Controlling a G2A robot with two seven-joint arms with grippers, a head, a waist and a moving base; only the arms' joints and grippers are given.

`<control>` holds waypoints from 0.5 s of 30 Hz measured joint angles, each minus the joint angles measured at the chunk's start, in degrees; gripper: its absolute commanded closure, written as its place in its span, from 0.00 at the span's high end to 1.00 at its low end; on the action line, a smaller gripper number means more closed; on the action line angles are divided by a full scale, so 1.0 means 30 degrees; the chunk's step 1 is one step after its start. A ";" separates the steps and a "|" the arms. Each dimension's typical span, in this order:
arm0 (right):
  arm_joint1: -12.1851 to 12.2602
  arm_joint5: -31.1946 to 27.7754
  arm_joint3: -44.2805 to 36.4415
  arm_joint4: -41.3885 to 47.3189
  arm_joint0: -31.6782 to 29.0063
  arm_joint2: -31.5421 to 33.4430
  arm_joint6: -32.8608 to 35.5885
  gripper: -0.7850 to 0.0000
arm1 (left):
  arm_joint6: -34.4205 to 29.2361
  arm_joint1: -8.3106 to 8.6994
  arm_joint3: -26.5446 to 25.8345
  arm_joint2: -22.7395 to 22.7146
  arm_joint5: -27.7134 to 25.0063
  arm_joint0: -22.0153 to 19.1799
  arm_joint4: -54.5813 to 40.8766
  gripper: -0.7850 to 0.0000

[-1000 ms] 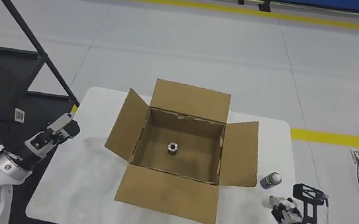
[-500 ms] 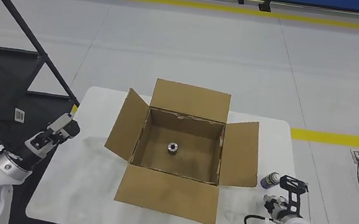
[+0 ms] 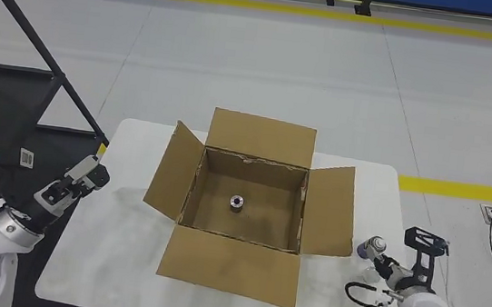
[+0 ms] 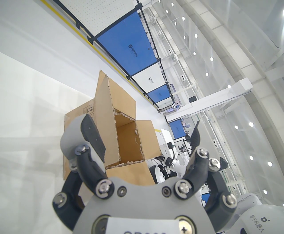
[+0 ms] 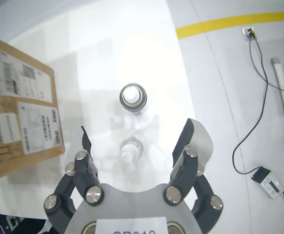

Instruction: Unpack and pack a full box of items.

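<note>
Top view gives you the open brown cardboard box (image 3: 261,137) in the middle of the white worktop (image 3: 118,230), flaps splayed, with a small round metal piece (image 3: 236,203) on its floor. Your right pincer (image 5: 136,133) is spread above a small clear bottle with a white nozzle (image 5: 131,153), which stands just beside a dark cylindrical can (image 5: 133,99) near the box's right flap. Your left pincer (image 4: 142,128) is spread too, at the worktop's left edge, facing the box.

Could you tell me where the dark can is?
In the top view the dark can stands on the table just right of the cardboard box's flap, near the right gripper.
</note>
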 measured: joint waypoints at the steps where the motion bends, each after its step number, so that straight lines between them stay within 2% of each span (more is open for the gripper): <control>1: -0.0005 0.0032 -0.1188 -0.0173 -0.0038 0.0020 -0.0465 1.00 | 0.0000 0.0000 0.0000 0.0000 0.0000 0.0000 0.0000 1.00; 5: 0.0022 -0.1614 -0.4680 -0.0694 0.0303 -0.1083 -0.1584 1.00 | 0.0000 0.0000 0.0000 0.0000 0.0000 0.0000 0.0000 1.00; 8: 0.0041 -0.3962 -0.4727 -0.0650 0.2135 -0.3291 -0.1059 1.00 | 0.0000 0.0000 0.0000 0.0000 0.0000 0.0000 0.0000 1.00; 11: -0.0115 -0.5608 -0.2618 -0.0427 0.5306 -0.6137 0.0776 1.00 | 0.0000 0.0000 0.0000 0.0000 0.0000 0.0000 0.0000 1.00; 15: -0.0781 -0.5933 0.2624 0.0629 1.0560 -1.0156 0.2729 1.00 | 0.0000 0.0000 0.0000 0.0000 0.0000 0.0000 0.0000 1.00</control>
